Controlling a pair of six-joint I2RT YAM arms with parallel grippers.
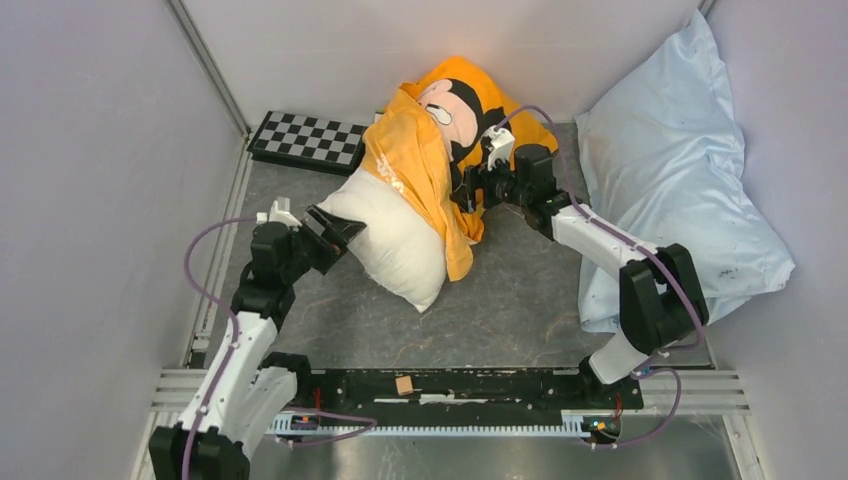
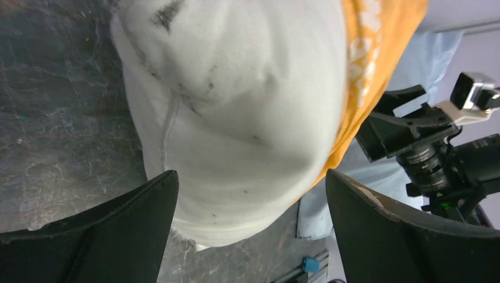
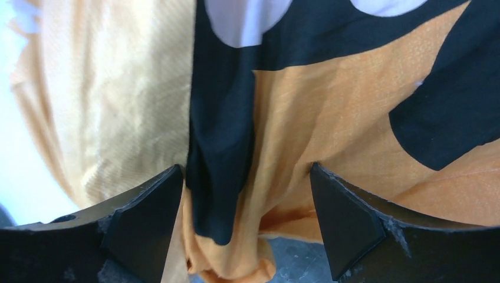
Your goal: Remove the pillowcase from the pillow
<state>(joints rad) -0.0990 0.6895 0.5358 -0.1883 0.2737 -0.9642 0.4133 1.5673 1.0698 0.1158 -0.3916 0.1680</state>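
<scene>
The white pillow (image 1: 390,240) lies slantwise on the grey table, its near half bare. The orange pillowcase (image 1: 425,150) with the Mickey print covers its far half, its edge bunched and turned back, paler inside. My left gripper (image 1: 335,228) is open at the pillow's bare left end; in the left wrist view the pillow (image 2: 236,112) bulges between the spread fingers (image 2: 118,230). My right gripper (image 1: 468,190) is open against the pillowcase's right side; in the right wrist view folded orange and black fabric (image 3: 236,147) hangs between the fingers (image 3: 348,218), not pinched.
A large pale blue pillow (image 1: 670,170) leans in the far right corner beside my right arm. A black-and-white checkerboard (image 1: 305,140) lies at the far left. Grey walls close in both sides. A metal rail (image 1: 460,385) runs along the near edge.
</scene>
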